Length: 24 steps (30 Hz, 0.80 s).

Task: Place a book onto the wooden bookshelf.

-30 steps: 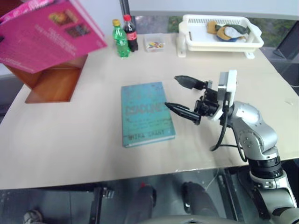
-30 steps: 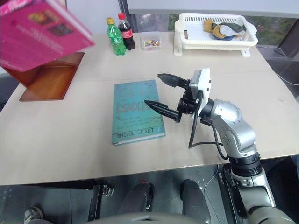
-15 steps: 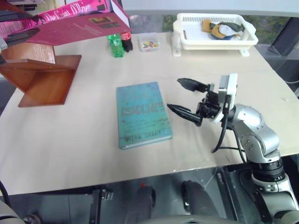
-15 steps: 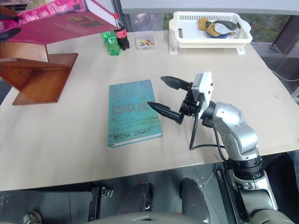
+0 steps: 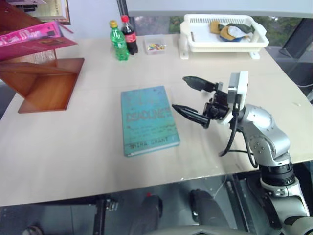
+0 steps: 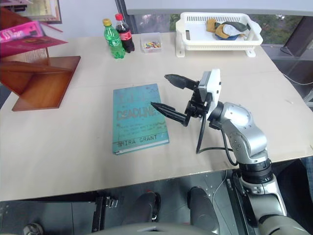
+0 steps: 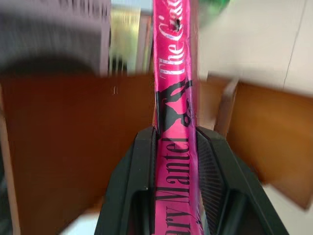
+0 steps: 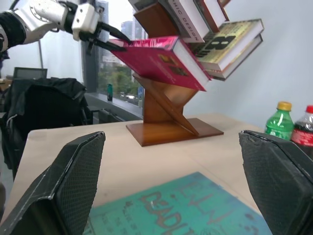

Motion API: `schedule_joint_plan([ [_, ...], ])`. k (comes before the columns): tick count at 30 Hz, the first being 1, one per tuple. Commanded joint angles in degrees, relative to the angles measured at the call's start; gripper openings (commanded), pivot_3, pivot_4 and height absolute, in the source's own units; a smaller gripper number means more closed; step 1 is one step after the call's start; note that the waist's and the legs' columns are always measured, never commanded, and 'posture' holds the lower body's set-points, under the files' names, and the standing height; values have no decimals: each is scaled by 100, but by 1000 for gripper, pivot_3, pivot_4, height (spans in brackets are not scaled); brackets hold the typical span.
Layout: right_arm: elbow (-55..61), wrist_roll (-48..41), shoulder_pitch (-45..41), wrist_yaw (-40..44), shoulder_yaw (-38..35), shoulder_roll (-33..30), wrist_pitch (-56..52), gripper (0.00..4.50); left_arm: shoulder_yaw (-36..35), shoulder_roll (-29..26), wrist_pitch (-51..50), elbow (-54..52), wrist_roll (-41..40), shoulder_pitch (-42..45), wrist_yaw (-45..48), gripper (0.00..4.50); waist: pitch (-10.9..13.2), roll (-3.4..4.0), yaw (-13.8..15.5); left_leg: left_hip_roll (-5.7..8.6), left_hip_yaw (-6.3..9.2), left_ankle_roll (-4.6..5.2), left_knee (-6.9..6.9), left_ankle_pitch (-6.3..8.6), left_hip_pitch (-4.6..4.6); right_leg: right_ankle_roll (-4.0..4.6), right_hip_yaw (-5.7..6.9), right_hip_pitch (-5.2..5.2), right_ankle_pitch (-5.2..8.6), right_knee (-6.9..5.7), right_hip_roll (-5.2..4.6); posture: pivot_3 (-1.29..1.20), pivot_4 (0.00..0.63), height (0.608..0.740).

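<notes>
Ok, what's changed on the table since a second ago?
The pink book, gripped by the left gripper, swung from tilted up to nearly flat and moved left to the wooden shelf. The teal book and open right gripper stayed put.

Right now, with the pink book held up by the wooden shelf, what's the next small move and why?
Probably ease the bright pink paperback book further onto the slanted board of the reddish-brown wooden bookshelf. The left gripper has its jaws clamped on the spine, and the book hangs just above the board, under the stacked books.
</notes>
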<state>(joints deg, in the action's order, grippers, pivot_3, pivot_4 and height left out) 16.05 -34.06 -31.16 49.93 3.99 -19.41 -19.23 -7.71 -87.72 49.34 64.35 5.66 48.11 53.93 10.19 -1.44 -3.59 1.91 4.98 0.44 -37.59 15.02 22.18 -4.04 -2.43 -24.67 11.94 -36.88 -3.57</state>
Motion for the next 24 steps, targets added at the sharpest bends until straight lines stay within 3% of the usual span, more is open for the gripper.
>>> schedule_joint_plan([
  [1,91,-164,-329,117,-108,19,67,4500,79,-231,5,273,276,132,-449,1175,0,0,-1,0,0,0,0,0,0,0,0,0,0,0,0,0,150,740],
  [12,169,-547,-1048,215,-66,172,-180,4500,741,53,-555,647,1128,995,-937,1175,-1,-2,-10,0,1,0,0,0,0,0,3,-2,0,-7,1,0,150,740],
  [15,178,-511,-991,192,-64,177,-158,4500,827,70,-617,708,1225,1140,-1029,2101,-1,-2,-13,2,0,0,0,0,1,0,2,-3,0,-8,-1,0,150,740],
  [20,124,-448,-950,141,-53,208,-112,4500,787,78,-608,764,1247,1146,-1271,4471,-1,-2,-25,0,0,0,0,0,0,0,2,-6,0,-14,1,0,150,740],
  [24,50,-428,-968,167,-48,226,-80,4500,655,41,-500,797,1088,916,-1269,4471,-1,-3,-24,1,-1,0,0,0,0,0,1,-6,0,-13,-1,0,150,740],
])
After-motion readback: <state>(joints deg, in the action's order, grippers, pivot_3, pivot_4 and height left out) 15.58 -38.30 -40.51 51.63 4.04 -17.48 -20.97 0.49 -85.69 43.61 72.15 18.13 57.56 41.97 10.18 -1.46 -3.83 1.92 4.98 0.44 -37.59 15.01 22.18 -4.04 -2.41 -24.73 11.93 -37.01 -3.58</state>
